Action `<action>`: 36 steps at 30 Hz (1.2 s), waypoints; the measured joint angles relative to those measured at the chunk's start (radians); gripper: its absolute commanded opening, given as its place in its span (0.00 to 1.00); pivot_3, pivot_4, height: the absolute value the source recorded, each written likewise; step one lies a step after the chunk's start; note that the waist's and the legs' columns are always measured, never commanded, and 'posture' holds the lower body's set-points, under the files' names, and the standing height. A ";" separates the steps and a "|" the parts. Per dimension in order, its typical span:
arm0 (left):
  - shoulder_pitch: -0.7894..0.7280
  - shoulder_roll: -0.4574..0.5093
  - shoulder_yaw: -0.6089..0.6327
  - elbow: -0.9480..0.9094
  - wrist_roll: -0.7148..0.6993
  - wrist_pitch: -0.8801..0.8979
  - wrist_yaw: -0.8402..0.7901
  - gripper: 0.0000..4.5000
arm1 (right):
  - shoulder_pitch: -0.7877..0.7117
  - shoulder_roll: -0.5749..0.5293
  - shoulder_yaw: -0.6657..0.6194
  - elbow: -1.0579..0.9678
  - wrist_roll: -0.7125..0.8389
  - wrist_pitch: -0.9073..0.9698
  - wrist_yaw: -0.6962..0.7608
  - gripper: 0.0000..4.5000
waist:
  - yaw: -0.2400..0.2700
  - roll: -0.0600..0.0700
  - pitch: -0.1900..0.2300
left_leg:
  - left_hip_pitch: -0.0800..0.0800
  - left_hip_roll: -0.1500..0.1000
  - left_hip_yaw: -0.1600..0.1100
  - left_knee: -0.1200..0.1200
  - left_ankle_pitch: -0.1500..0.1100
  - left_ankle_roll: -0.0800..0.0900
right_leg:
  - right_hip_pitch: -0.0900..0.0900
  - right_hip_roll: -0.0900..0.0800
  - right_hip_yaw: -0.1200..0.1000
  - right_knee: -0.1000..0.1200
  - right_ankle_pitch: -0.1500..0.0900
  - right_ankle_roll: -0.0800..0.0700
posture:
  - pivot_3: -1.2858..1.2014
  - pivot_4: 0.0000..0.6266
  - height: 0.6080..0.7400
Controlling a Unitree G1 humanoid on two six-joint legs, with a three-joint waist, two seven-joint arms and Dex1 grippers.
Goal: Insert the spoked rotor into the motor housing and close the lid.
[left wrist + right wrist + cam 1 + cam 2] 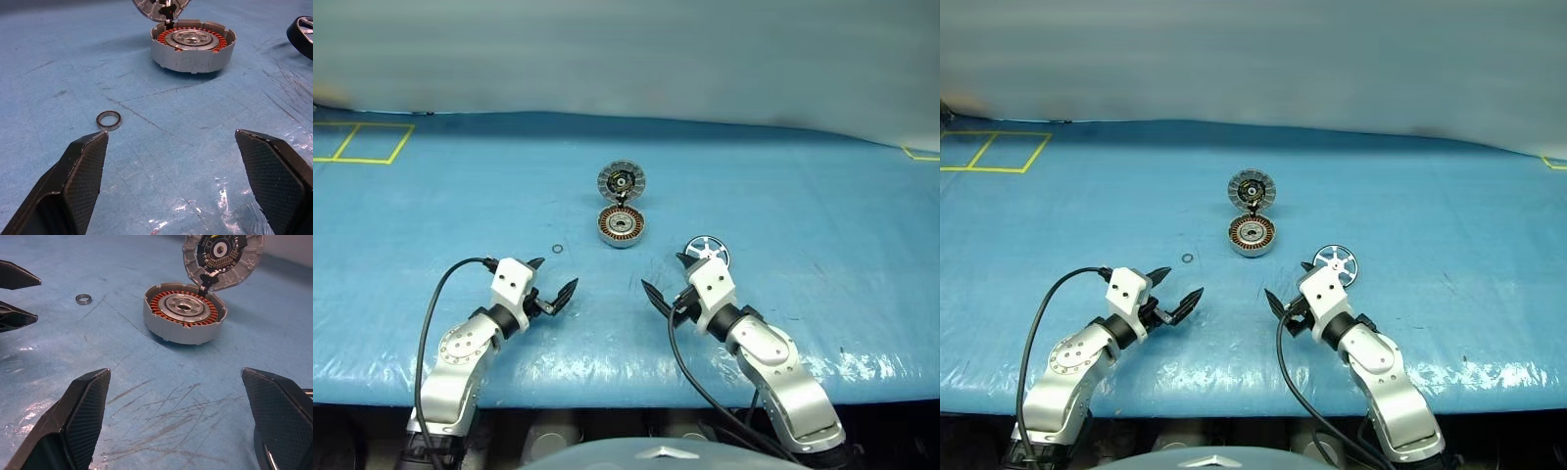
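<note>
The motor housing (624, 226) lies open in the middle of the blue table, copper windings ringing its silver hub (183, 309). Its lid (622, 180) stands tipped up at the far edge, the segmented inner face toward me. The spoked rotor (1337, 260) stands on edge to the right of the housing, just behind my right gripper (664, 272). That gripper is open and empty, hovering low in front of the housing. My left gripper (555, 275) is open and empty too, in front of and left of the housing.
A tiny thin ring (556, 250) lies on the cloth just beyond the left gripper's fingertips. Yellow tape squares (362, 142) mark the far left corner. The blue cloth (822, 225) is scratched and shiny near the front edge.
</note>
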 measured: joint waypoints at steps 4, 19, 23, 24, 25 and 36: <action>0.003 -0.004 0.000 0.000 0.003 -0.003 0.003 0.99 | -0.019 -0.006 0.002 -0.001 -0.004 0.034 0.002 1.00 | -0.001 0.000 0.000 | 0.000 0.000 0.000 0.000 0.000 0.000 | 0.000 0.000 0.000 0.000 0.000 0.000 | 0.52 0.24 1.00; 0.031 -0.066 -0.078 -0.004 0.027 -0.062 0.029 0.99 | -0.636 -0.156 0.259 0.129 -0.063 0.524 0.201 1.00 | -0.003 0.001 0.000 | -0.001 0.000 0.001 0.001 0.000 0.000 | -0.001 0.000 -0.001 0.000 0.001 -0.002 | 0.52 0.24 1.00; 0.043 -0.078 -0.099 -0.004 0.044 -0.102 0.032 0.99 | -0.793 -0.127 0.308 0.293 -0.075 0.538 0.249 1.00 | -0.003 0.001 0.001 | -0.001 0.000 0.001 0.000 0.000 0.000 | -0.001 0.000 -0.001 0.000 0.002 -0.001 | 0.52 0.24 1.00; 0.046 -0.077 -0.099 -0.004 0.048 -0.112 0.033 0.99 | -0.821 -0.114 0.323 0.334 -0.082 0.527 0.258 1.00 | -0.003 0.001 0.001 | -0.001 0.000 0.001 0.000 0.000 0.000 | -0.001 0.000 -0.001 0.000 0.002 -0.001 | 0.52 0.24 1.00; 0.047 -0.077 -0.098 -0.004 0.050 -0.119 0.035 0.99 | -0.846 -0.101 0.342 0.382 -0.092 0.506 0.263 1.00 | -0.003 0.001 0.001 | -0.001 0.000 0.001 0.000 0.000 0.000 | -0.001 0.000 -0.001 0.000 0.002 0.000 | 0.52 0.24 1.00; 0.076 -0.083 -0.097 0.015 0.065 -0.179 0.040 0.99 | -0.945 0.033 0.416 0.724 -0.177 0.310 0.321 1.00 | -0.004 0.002 0.001 | -0.001 0.000 0.002 0.000 0.000 0.001 | -0.002 0.000 -0.001 0.000 0.005 0.004 | 0.52 0.24 1.00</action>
